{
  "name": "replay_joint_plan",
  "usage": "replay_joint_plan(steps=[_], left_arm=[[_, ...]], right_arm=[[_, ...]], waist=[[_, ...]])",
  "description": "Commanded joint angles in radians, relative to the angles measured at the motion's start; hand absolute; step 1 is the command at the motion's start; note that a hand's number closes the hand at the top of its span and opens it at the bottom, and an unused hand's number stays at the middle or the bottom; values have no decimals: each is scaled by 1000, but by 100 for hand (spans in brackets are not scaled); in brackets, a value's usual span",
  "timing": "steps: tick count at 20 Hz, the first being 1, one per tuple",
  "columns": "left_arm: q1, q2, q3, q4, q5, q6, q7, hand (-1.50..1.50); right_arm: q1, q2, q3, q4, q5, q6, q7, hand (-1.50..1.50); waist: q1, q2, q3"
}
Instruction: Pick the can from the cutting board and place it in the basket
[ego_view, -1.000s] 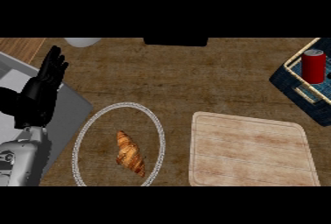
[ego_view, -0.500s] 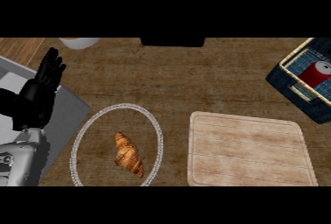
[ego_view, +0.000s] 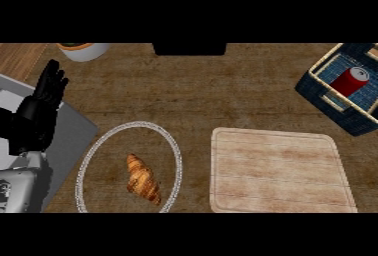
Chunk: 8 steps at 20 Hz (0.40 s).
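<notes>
Can (ego_view: 357, 83) in basket (ego_view: 322, 95) — far from left hand (ego_view: 40, 107)

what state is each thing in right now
can: leaning in the basket
basket: on the counter, holding the can
cutting board: bare
croissant: lying on the plate
plate: holding the croissant
left hand: open, fingers up, resting at the left edge
</notes>
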Motion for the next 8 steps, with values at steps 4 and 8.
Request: replay_joint_plan(steps=[4, 8], left_arm=[[47, -13, 27, 103, 13, -7, 4, 0], [81, -10, 21, 52, 9, -16, 11, 0]], right_arm=[[148, -50, -106, -58, -130, 82, -136, -150], [200, -89, -141, -100, -188, 183, -190, -150]], waist=[[-37, 4, -16], [-29, 2, -16]])
